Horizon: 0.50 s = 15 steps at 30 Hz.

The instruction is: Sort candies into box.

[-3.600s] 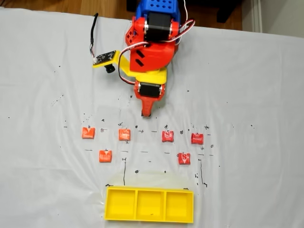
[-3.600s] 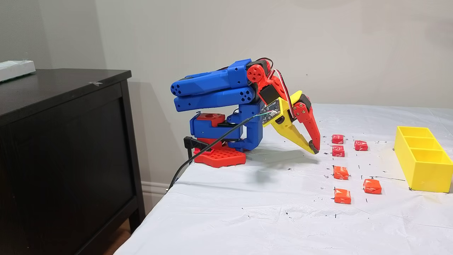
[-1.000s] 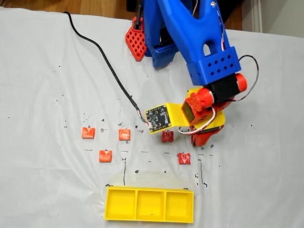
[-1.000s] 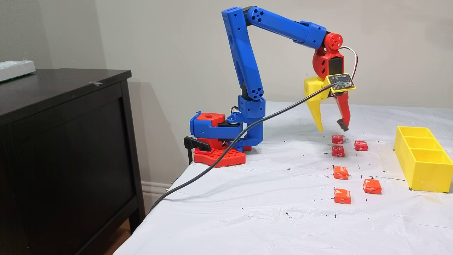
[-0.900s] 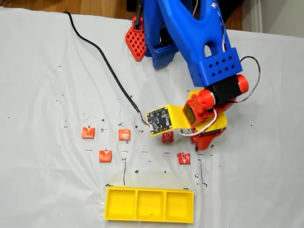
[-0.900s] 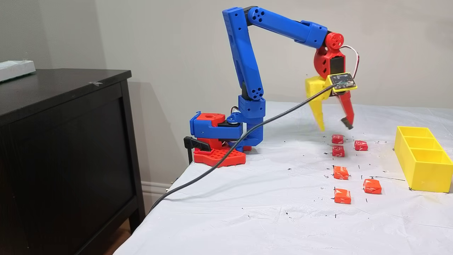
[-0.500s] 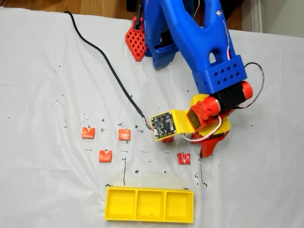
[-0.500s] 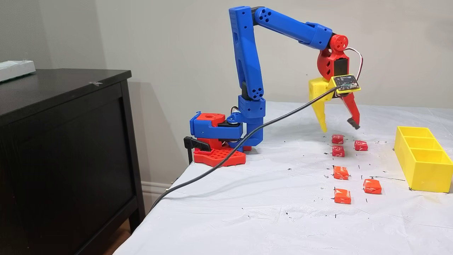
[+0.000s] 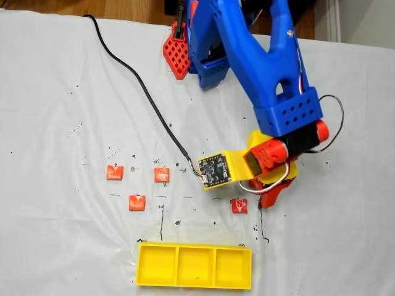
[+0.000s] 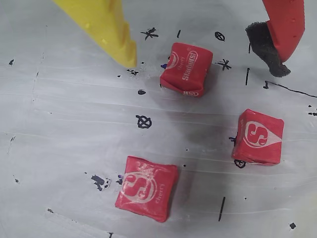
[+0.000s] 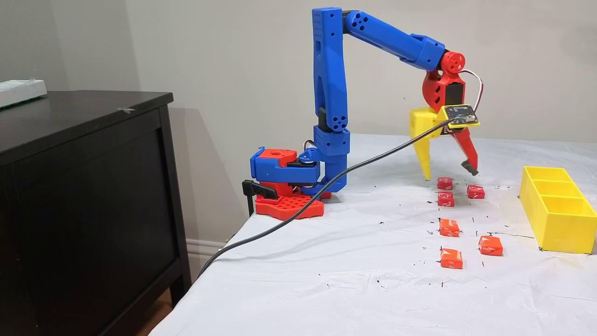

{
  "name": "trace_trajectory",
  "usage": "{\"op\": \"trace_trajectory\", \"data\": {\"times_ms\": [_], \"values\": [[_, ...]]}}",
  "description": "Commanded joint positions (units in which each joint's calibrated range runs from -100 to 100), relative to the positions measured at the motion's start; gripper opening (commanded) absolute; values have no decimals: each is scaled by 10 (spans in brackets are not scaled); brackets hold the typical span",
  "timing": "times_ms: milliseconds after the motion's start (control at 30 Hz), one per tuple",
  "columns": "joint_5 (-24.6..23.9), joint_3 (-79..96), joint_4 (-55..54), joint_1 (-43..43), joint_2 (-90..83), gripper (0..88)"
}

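Lowered gripper (image 11: pixel 450 173), jaws apart, hovers over six candies (image 11: pixel 445 183); box (image 9: pixel 194 266) has three seemingly empty compartments

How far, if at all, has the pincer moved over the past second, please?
Yes. In the side fixed view the pincer, open, has moved toward the box and dropped lower, now straddling the candy farthest from the camera.

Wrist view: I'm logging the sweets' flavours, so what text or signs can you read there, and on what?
"Starburst" and "Cherry", on the top candy.
"S" and "Cherry", on the bottom candy.
"S", on the right candy; no other word shows on it.
Hand-drawn crosses, circled crosses and ticks, on the white sheet.
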Motion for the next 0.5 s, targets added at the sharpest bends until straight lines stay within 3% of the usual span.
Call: {"op": "trace_trajectory", "data": {"times_ms": [0, 467], "values": [[1, -37, -7, -13, -2, 314], [0, -31, -43, -21, 50, 251]]}}
